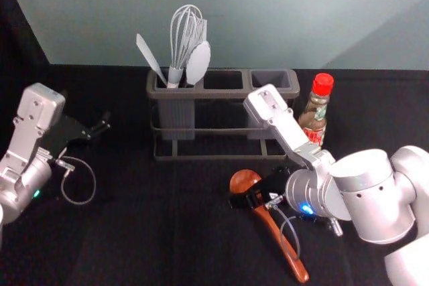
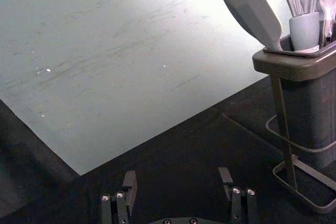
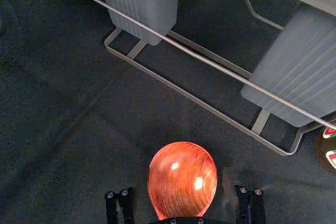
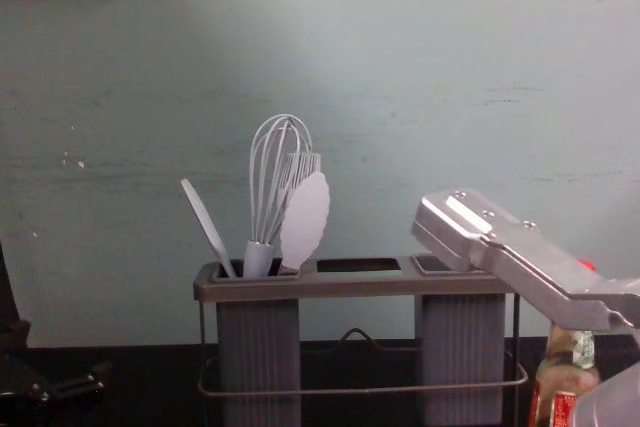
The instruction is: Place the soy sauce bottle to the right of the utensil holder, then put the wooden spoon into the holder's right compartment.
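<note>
Wooden spoon [image 1: 295, 267] on the black table [image 1: 134, 232], in front of the utensil holder [image 1: 201, 157]; my right gripper [image 1: 255, 196] is at its bowl end, fingers spread to either side. The soy sauce bottle [image 1: 314, 118] stands upright just right of the holder. My left gripper [image 1: 99, 127] waits left of the holder, fingers parted.
</note>
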Robot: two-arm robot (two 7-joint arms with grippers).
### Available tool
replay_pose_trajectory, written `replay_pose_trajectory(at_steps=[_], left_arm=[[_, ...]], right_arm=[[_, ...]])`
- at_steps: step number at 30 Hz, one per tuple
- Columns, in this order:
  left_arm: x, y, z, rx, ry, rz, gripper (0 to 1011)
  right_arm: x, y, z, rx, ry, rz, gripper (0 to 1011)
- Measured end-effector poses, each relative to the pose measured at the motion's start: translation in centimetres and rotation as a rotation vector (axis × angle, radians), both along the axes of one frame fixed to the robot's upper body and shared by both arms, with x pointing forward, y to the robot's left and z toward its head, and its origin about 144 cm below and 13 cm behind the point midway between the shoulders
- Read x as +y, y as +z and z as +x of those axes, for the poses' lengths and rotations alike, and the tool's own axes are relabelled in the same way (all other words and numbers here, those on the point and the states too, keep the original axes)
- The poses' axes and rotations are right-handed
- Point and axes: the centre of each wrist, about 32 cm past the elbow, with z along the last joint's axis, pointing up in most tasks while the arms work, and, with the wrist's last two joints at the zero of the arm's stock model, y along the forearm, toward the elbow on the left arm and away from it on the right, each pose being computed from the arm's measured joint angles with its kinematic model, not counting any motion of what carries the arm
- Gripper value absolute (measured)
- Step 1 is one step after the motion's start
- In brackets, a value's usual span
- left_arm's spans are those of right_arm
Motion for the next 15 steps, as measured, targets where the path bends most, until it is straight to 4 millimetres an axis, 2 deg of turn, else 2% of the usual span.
replay_pose_trajectory(at_steps=[15], left_arm=[[0.00,0.00,0.00,0.000,0.000,0.000,1011]], right_arm=[[0.33,-0.40,0.61,0.018,-0.005,-0.011,1000]])
